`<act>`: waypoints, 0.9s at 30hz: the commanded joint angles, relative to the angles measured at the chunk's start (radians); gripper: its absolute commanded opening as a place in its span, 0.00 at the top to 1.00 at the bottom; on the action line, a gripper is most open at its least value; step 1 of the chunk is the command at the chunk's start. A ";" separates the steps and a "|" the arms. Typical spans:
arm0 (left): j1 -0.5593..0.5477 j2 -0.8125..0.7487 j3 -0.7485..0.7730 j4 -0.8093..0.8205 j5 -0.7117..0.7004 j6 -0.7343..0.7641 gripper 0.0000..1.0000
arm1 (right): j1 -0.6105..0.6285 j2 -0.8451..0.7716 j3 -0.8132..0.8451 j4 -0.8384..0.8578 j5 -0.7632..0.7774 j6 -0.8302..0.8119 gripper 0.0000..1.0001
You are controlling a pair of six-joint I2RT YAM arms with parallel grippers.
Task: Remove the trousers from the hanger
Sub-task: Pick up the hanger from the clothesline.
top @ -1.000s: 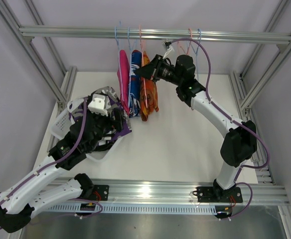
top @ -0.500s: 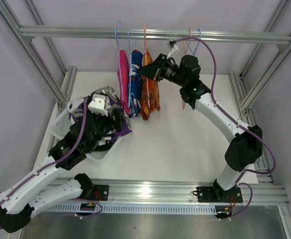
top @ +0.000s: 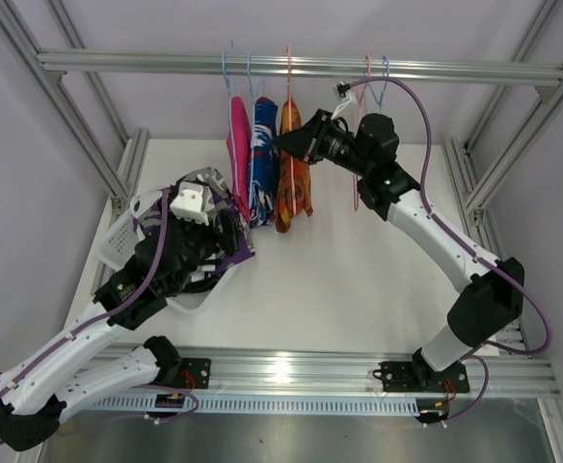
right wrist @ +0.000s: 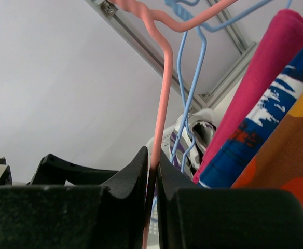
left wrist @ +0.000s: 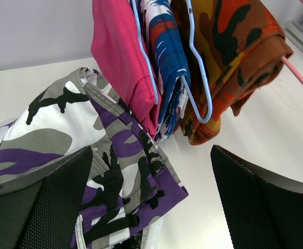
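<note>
right gripper (right wrist: 152, 166) is up high by the rail (top: 301, 68), and the wrist view tells it plainly: both fingers are pinched tight on the thin wire of the pink hanger (right wrist: 164, 104), just below the bend in its neck. that hanger carries the orange trousers (top: 296, 188), folded over its bottom bar and dangling above the white table (top: 359, 289). from above, the hanger's hook sits at rail height; whether it's actually hooked on, i can't tell.

right beside the orange pair, to the left, hang the blue-white-red trousers (top: 262, 154), and next to them the pink trousers (top: 238, 145), each draped over one of the blue hangers (left wrist: 201, 67). the three pairs crowd together, cloth touching cloth. two bare hangers (top: 367, 69) sit further right along the rail, near the right arm's purple cable.

down low on the left, the left gripper (left wrist: 151, 155) hovers with its fingers (left wrist: 42, 207) spread wide, gripping nothing at all. directly under it lie the purple-white camo trousers (left wrist: 89, 150), off any hanger, heaped on the white basket (top: 118, 241) at the table's left side. the top of that heap comes up close to the hanging hems of the pink and blue-white-red pairs, and the wrist view looks straight across it at all three hanging folds.
</note>
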 commanded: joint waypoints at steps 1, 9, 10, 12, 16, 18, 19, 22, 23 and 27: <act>-0.006 -0.013 0.014 0.018 0.013 0.018 0.00 | 0.032 -0.148 -0.006 0.147 0.052 -0.063 1.00; -0.006 -0.009 0.011 0.020 0.011 0.026 0.01 | 0.178 -0.283 -0.069 -0.041 0.245 -0.215 1.00; -0.006 -0.009 0.011 0.020 0.008 0.026 0.01 | 0.190 -0.312 -0.081 -0.049 0.277 -0.232 1.00; -0.006 -0.009 0.014 0.018 0.005 0.028 0.01 | 0.221 -0.343 -0.127 -0.061 0.299 -0.238 1.00; -0.006 -0.010 0.011 0.021 -0.003 0.035 0.00 | 0.242 -0.433 -0.236 -0.047 0.349 -0.226 1.00; -0.006 -0.006 0.009 0.021 -0.003 0.035 0.01 | 0.249 -0.459 -0.279 -0.038 0.363 -0.218 1.00; -0.008 0.000 0.008 0.020 -0.003 0.037 0.01 | 0.250 -0.472 -0.312 -0.035 0.374 -0.215 1.00; -0.014 0.010 0.011 0.018 -0.004 0.038 0.00 | 0.261 -0.516 -0.354 -0.044 0.409 -0.215 1.00; -0.017 0.011 0.011 0.018 -0.004 0.040 0.01 | 0.264 -0.538 -0.360 -0.055 0.417 -0.218 1.00; -0.020 0.014 0.014 0.015 -0.004 0.041 0.01 | 0.273 -0.585 -0.377 -0.092 0.444 -0.221 1.00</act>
